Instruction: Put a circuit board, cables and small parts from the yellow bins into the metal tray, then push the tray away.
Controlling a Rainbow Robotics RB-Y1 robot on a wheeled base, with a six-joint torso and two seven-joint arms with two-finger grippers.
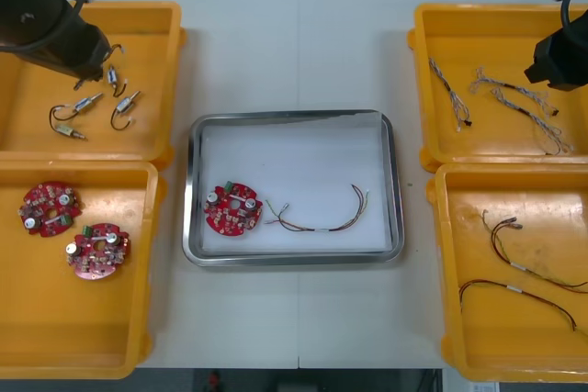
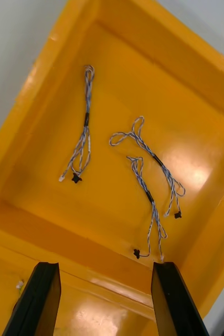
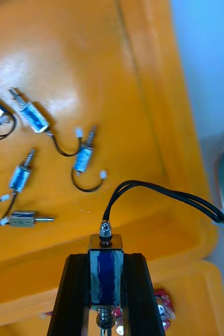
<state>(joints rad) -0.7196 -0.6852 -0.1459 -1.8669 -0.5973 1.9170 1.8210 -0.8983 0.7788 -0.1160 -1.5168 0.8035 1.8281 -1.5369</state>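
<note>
Left wrist view — left end effector (image 3: 105,259) clamps small metal part (image 3: 105,272) by stiff body, probably light, slick — right end effector (image 2: 106,268) spread, empty.

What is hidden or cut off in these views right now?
Front view: left arm covers the far-left yellow bin's corner.
Front view: red and black cables run off the edge.
Left wrist view: left gripper, holding a small metal part, hides most of a circuit board.
</note>
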